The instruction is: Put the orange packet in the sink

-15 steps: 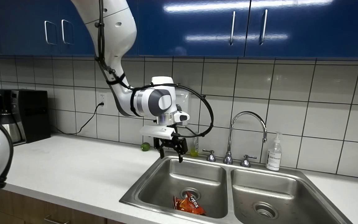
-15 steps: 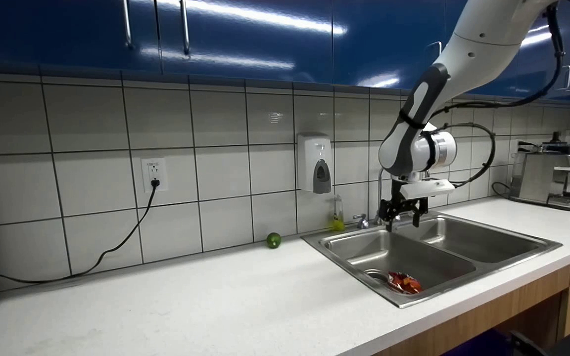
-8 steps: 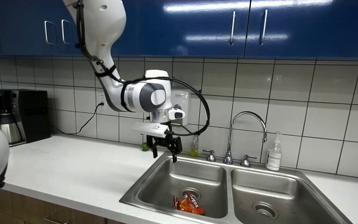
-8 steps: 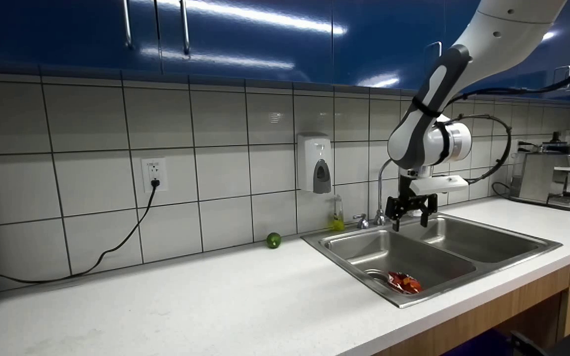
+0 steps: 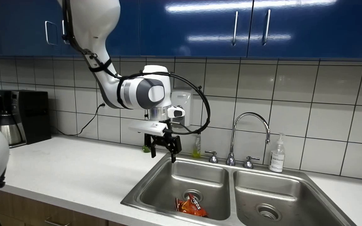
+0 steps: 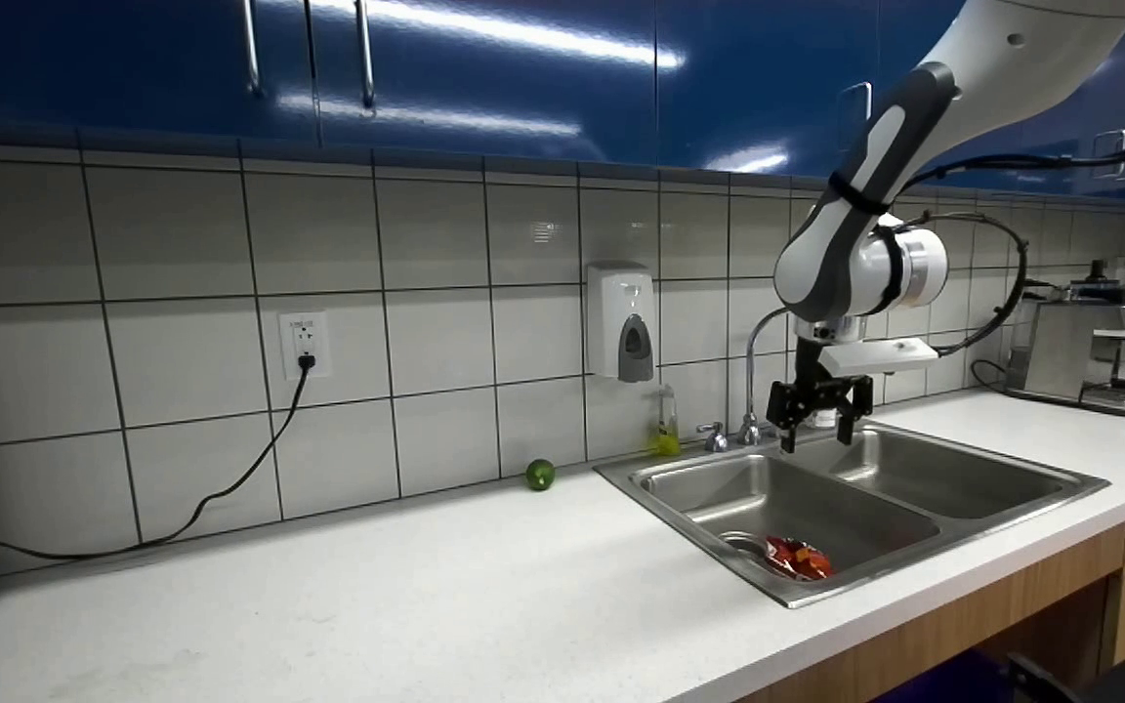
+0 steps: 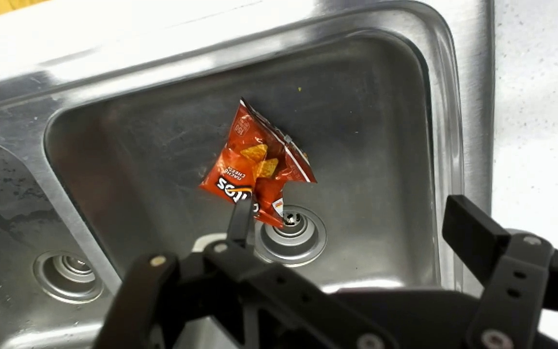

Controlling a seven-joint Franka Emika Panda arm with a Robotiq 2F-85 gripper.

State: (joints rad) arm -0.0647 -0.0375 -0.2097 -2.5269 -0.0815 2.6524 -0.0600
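Inside one sink basin point(image 7: 366, 131), one orange packet point(image 7: 255, 167).

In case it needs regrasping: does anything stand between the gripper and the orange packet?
Nothing visible does. The orange packet lies uncovered in the sink, and the open gripper hangs higher, with no object visible between them. In the wrist view, the gripper itself merely hides a bit of the packet.

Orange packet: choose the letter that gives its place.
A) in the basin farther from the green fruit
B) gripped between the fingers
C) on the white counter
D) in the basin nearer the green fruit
D, since both exterior views show the orange packet inside the sink basin nearer the green fruit, while the fingers stand apart, clear of it.
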